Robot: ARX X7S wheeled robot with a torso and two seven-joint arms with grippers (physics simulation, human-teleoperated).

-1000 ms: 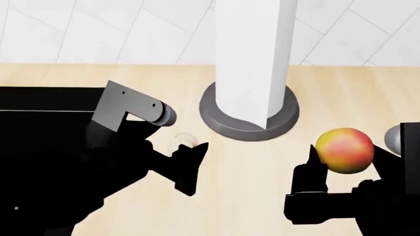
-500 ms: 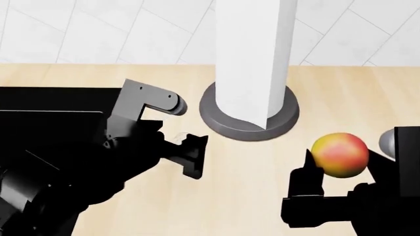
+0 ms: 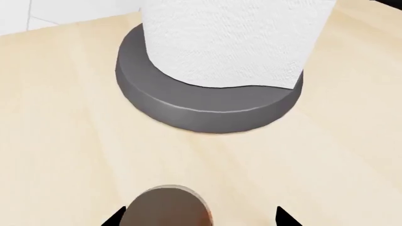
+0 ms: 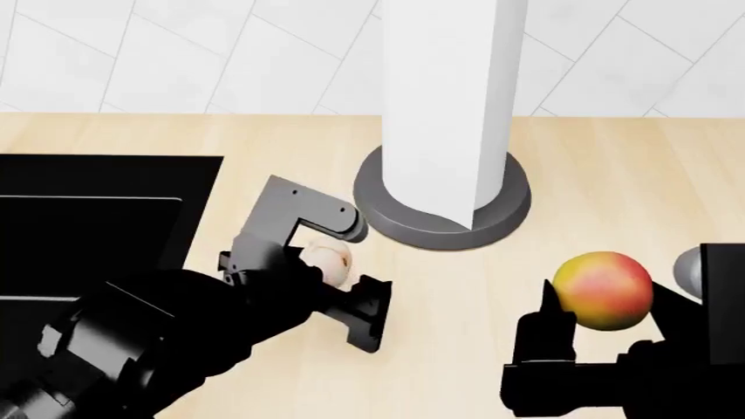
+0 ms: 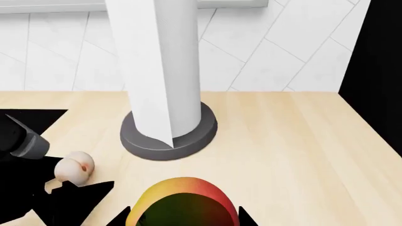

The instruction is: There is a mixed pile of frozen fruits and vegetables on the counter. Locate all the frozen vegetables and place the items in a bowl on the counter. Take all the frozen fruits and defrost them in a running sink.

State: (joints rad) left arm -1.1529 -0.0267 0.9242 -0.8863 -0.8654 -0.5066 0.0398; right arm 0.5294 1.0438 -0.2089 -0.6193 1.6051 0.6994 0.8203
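1. Two fruits in play, both near the paper-towel roll (image 4: pixel 448 113) on the table (image 4: pixel 605 166).
2. Peach (image 4: pixel 326 260) sits just in front of the roll's grey base, between the open fingers of the left tool (image 4: pixel 338 284).
3. Mango (image 4: pixel 603 291) is clamped in the right tool (image 4: pixel 605 327), off to the roll's right.
4. Risk: round peach, narrow pinch ahead; a quick swing toward the sink (image 4: pixel 105 209) could squirt it loose.
5. Left arm reaches low, forward; right arm lifted.
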